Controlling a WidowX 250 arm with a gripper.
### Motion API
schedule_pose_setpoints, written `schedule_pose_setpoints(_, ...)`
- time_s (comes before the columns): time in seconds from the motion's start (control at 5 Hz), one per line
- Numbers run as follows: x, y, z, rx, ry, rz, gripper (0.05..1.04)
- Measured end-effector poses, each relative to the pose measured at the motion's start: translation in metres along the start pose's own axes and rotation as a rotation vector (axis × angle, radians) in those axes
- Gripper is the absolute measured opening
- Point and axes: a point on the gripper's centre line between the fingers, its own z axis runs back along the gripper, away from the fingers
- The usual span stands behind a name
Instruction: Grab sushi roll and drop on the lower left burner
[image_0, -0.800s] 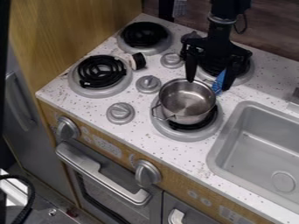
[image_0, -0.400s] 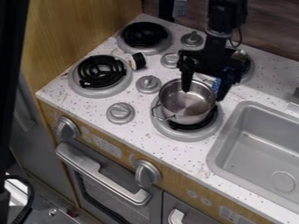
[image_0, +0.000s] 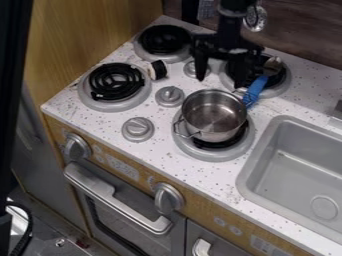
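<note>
My gripper (image_0: 219, 80) hangs above the back of the stove, behind the metal pot, its two fingers spread apart with nothing between them. The sushi roll (image_0: 158, 70), black-wrapped with a pale end, lies on the white stovetop to the left of my gripper. It sits just right of the lower left burner (image_0: 116, 82), which has a black coil and a grey ring and holds nothing.
The metal pot (image_0: 214, 116) stands on the lower right burner. A blue-handled utensil (image_0: 255, 90) lies behind it, across the upper right burner. The upper left burner (image_0: 165, 40), several grey knobs and the sink (image_0: 300, 165) at the right are also in view.
My gripper has moved left and back, away from over the pot and the blue-handled utensil, which shows more fully. The sushi roll and the pot have stayed in place.
</note>
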Motion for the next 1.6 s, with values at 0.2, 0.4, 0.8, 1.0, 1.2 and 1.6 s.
schedule_pose_setpoints(0.2, 0.021, 0.021, 0.015, 0.004, -0.048, 0.033, 0.998)
schedule_pose_setpoints(0.4, 0.035, 0.048, 0.010, -0.011, -0.054, 0.071, 0.998)
schedule_pose_setpoints(0.8, 0.066, 0.088, -0.011, -0.059, -0.134, 0.046, 0.998)
schedule_pose_setpoints(1.0, 0.080, 0.100, -0.025, -0.047, -0.162, 0.015, 0.998)
schedule_pose_setpoints(1.2, 0.090, 0.106, -0.037, -0.015, -0.174, -0.009, 0.998)
schedule_pose_setpoints(1.6, 0.111, 0.117, -0.059, 0.040, -0.173, -0.024, 0.998)
